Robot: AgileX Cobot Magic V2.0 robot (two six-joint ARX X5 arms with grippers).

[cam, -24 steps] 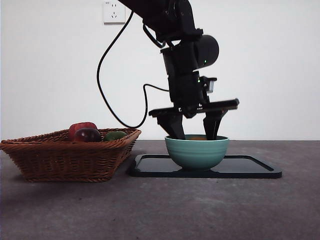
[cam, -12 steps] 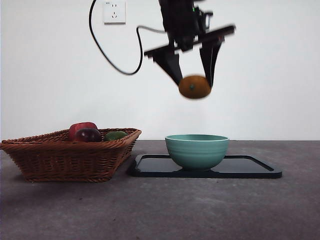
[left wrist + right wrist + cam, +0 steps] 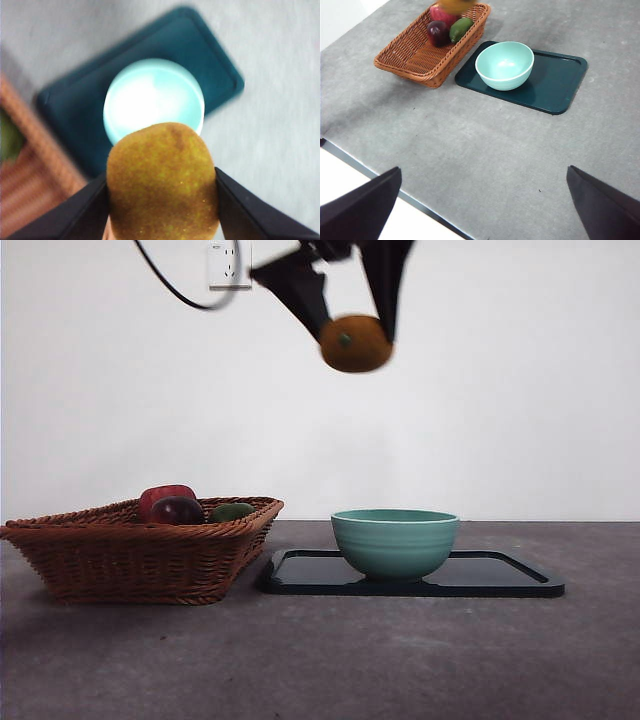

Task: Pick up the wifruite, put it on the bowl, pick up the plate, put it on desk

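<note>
While aloft: left gripper jaws clamped on wifruite, high above bowl
Bowl: on plate
Right gripper: jaws wide apart, empty
Writing: none legible

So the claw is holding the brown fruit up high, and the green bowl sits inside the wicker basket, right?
Not quite. The left gripper does hold the wifruite up high, but the bowl sits on the plate, beside the wicker basket. The front view shows this.

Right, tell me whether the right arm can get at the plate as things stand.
Probably yes: the right hand is open and holds nothing, and the near rim of the plate is bare. The bowl stands on it, though.
</note>
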